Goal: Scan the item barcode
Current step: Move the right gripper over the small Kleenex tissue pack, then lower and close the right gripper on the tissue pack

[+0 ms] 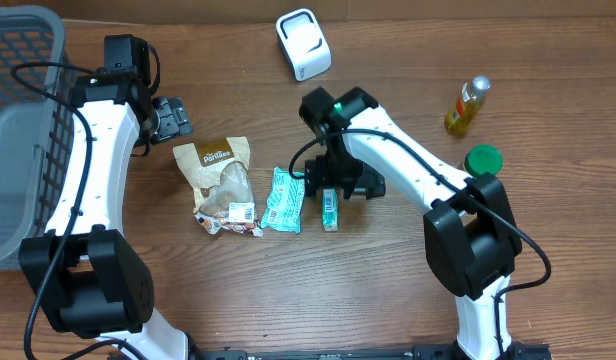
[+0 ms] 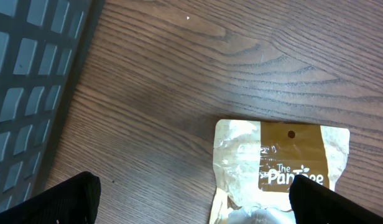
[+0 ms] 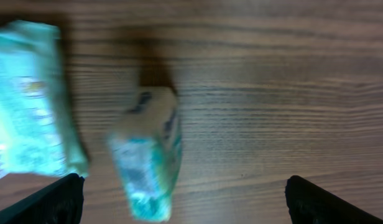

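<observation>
The small green-and-white box lies flat on the wooden table near the middle of the scene, with its long side running near to far. In the right wrist view it is blurred, so no barcode can be read on it. Directly over its far end hangs the right gripper, jaws spread wide and holding nothing. In its own camera the two black fingers sit at the bottom corners, with the box between and below them, untouched. Just left of the box, with a narrow strip of table between, lies a teal packet, also flat. Left of that is a brown snack pouch with a clear window and white lettering on its far end. Its crumpled near end comes close to the packet's near corner, but whether they touch cannot be told. The left gripper hovers just beyond the pouch's far-left corner, likewise wide apart and empty, and its wrist camera shows the pouch's printed top ahead of it on the table. A white scanner stands at the far edge, well apart from the box. To the far right lies a bottle of yellow liquid, with a round green lid nearer than it. A grey basket fills the left edge.
</observation>
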`<state>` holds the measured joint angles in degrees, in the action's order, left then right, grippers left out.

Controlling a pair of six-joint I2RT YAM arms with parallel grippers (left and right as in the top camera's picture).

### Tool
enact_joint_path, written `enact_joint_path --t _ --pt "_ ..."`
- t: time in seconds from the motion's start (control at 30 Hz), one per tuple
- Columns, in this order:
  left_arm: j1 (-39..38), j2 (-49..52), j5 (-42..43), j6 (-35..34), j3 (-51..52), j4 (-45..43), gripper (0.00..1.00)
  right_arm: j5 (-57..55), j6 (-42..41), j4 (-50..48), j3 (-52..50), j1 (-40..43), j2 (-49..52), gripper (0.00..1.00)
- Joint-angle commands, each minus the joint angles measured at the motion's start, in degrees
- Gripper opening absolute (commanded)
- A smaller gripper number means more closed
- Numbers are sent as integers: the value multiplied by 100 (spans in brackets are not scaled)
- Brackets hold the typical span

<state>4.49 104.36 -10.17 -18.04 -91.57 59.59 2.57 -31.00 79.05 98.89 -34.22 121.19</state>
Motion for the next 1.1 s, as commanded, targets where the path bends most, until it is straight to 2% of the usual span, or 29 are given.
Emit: enact_joint_path --t 0.0,0.13,0.47,0.6,0.63,0.77,0.87,1.07 --pt "-39 -96 -72 24 -44 -4 99 140 -223 -251 -415 13 -63 100" --pt "-39 -96 -72 24 -44 -4 99 505 -221 -697 -748 13 -63 100" --pt "-39 -96 -74 24 -44 -4 100 461 -160 -1064 -776 15 -63 99" --pt "-39 -96 -72 24 -44 -4 100 461 -166 -1067 -776 15 -63 75" --pt "-39 -96 -72 24 -44 -4 99 463 -186 -1064 -778 9 -63 66" --pt "-39 -96 -72 24 -44 -4 99 461 -184 -1069 -778 9 -63 60" --pt "-39 -96 -74 24 -44 -4 100 459 -186 -1088 -778 9 -63 51" --pt "-39 -96 -74 24 -44 -4 100 459 -205 -1123 -780 2 -63 49"
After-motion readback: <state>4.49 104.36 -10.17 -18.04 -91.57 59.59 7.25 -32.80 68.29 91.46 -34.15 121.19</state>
